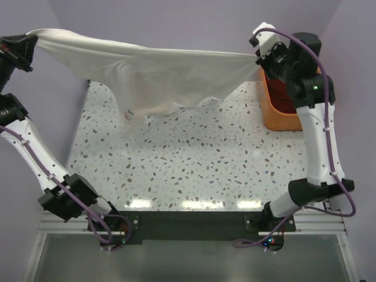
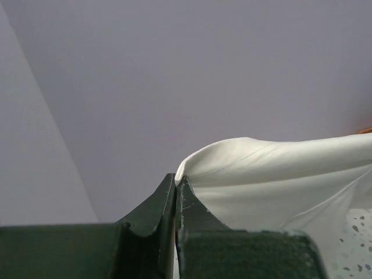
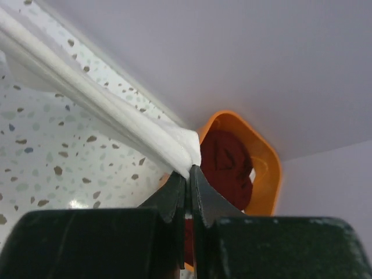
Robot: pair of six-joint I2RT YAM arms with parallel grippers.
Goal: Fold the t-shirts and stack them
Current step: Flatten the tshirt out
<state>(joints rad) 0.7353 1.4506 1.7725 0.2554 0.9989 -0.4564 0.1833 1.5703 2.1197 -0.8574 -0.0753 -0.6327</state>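
The cream-white t-shirt [image 1: 153, 73] hangs stretched between both grippers, high above the far half of the table, its lower edge sagging near the surface. My left gripper [image 1: 23, 44] is shut on its left corner; the cloth [image 2: 273, 168] runs off to the right of the fingertips. My right gripper [image 1: 257, 56] is shut on the right corner, where the cloth [image 3: 145, 131] bunches at the tips. A dark red shirt [image 3: 229, 165] lies crumpled in the orange tub [image 3: 267, 174]; it also shows in the top view [image 1: 285, 97]. I cannot tell whether a second shirt lies there.
The orange tub [image 1: 276, 114] stands at the table's far right edge, below the right arm. The speckled white table [image 1: 194, 164] spreads under the hanging shirt. Lilac walls close in at the back and both sides.
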